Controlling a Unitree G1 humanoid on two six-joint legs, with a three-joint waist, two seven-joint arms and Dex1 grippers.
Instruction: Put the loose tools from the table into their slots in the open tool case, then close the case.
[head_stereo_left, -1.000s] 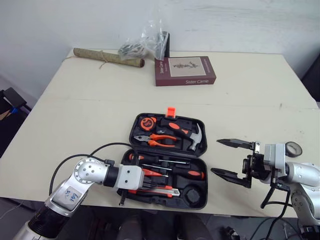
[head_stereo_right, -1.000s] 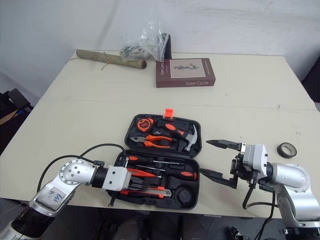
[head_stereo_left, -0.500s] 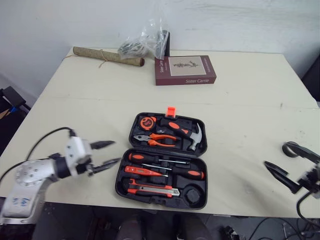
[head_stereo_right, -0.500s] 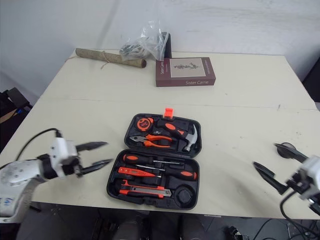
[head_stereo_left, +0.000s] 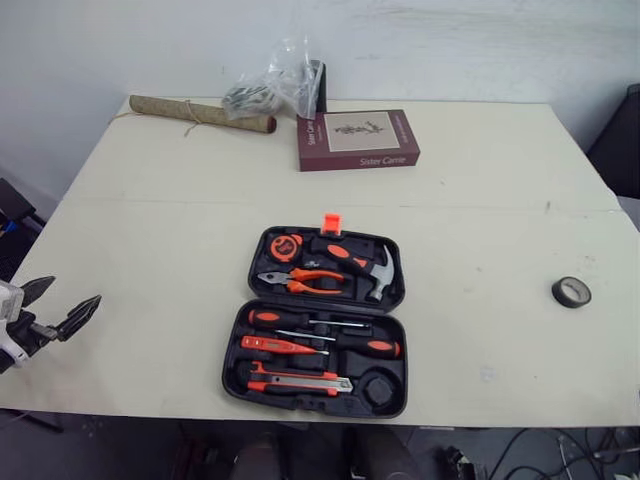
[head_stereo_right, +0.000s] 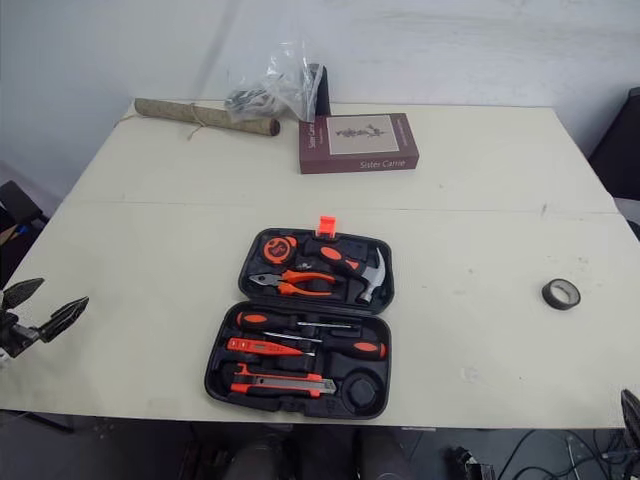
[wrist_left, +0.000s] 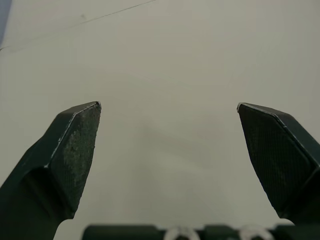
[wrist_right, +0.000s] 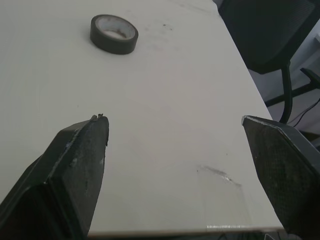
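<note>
The tape (head_stereo_left: 571, 291) lies flat on the table (head_stereo_left: 480, 220), hole up, well to the right of the open case (head_stereo_left: 233, 372) and near the right edge; being round, it has no long axis to line up with. The right claw (wrist_right: 172, 120) faces it with fingers wide apart and nothing between them, the tape ahead and a little to one side; this arm is clearly the nearer. The left claw (head_stereo_left: 70, 292) hangs at the far left edge, also spread and empty, over bare table. The case's other slots look filled; the round slot (head_stereo_left: 379, 387) at its near right corner looks free, probably for the tape. Nothing stands between tape and case; book (head_stereo_left: 357, 139), bag (head_stereo_left: 272, 85) and roll (head_stereo_left: 200, 113) sit at the far side.
</note>
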